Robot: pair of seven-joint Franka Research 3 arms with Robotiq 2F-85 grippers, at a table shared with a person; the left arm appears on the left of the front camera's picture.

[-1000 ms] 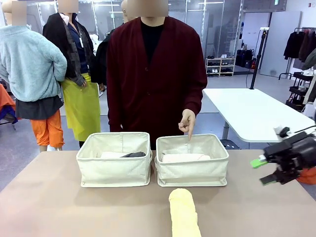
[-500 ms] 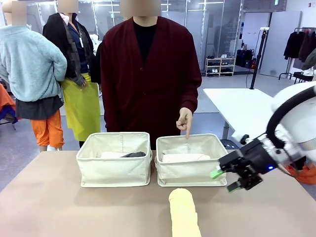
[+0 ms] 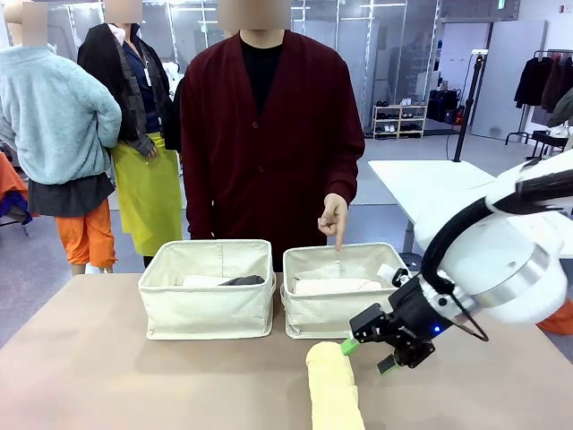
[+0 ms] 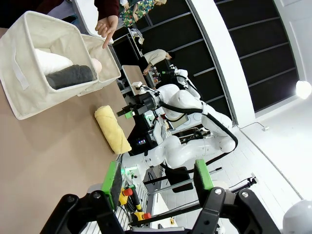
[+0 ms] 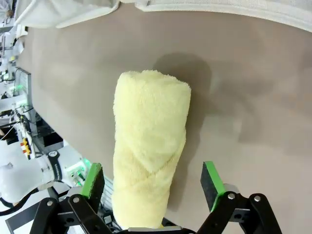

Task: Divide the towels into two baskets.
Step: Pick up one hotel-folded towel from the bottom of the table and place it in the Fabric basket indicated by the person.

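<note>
A pale yellow towel (image 3: 333, 385) lies rolled on the table in front of the two baskets, one end toward me. My right gripper (image 3: 368, 356) hangs open just right of the roll's far end. In the right wrist view the yellow towel (image 5: 148, 146) runs up between the spread fingers of the right gripper (image 5: 152, 180). The left basket (image 3: 208, 313) holds a white towel (image 3: 201, 281) and a dark grey towel (image 3: 243, 280). In the right basket (image 3: 322, 315) lies a pale pink towel (image 3: 336, 287). My left gripper (image 4: 157, 176) stands open and empty, well back from the table.
A person in a dark red cardigan stands behind the baskets, one hand (image 3: 334, 218) pointing a finger down at the right basket. Bare brown table (image 3: 107, 376) stretches left of the yellow roll. A white table (image 3: 457, 202) stands farther back on the right.
My right arm has swung in from the table's right edge to the far end of the yellow towel, its gripper still open. The towels and the pointing hand have stayed put.
</note>
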